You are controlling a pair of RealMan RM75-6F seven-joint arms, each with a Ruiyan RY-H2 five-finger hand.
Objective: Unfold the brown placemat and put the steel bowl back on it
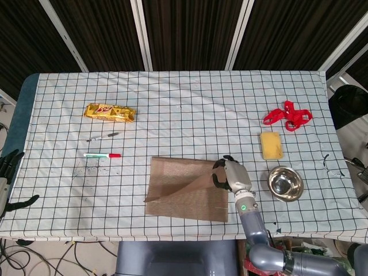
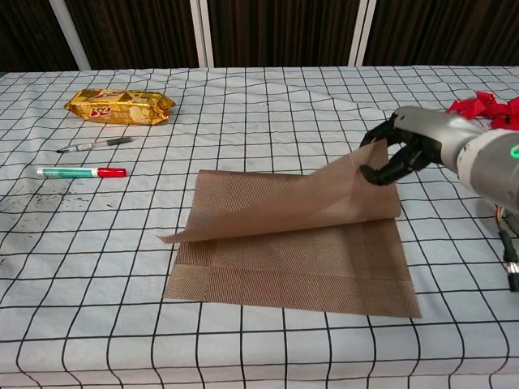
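The brown placemat (image 1: 184,192) (image 2: 300,259) lies folded near the table's front edge. Its top layer is peeled up and hangs in the air. My right hand (image 1: 229,174) (image 2: 405,146) pinches that layer's right corner and holds it above the table, over the mat's far right side. The lower layer lies flat and slightly skewed on the checked cloth. The steel bowl (image 1: 285,183) stands upright to the right of the mat, just beyond my right hand; the chest view does not show it. My left hand (image 1: 7,172) hangs off the table's left edge, fingers spread, holding nothing.
A yellow sponge (image 1: 271,145) and a red strap (image 1: 287,115) (image 2: 486,109) lie behind the bowl. At the left are a gold snack packet (image 1: 110,112) (image 2: 119,105), a pen (image 1: 103,137) (image 2: 96,144) and a red-capped marker (image 1: 102,155) (image 2: 81,172).
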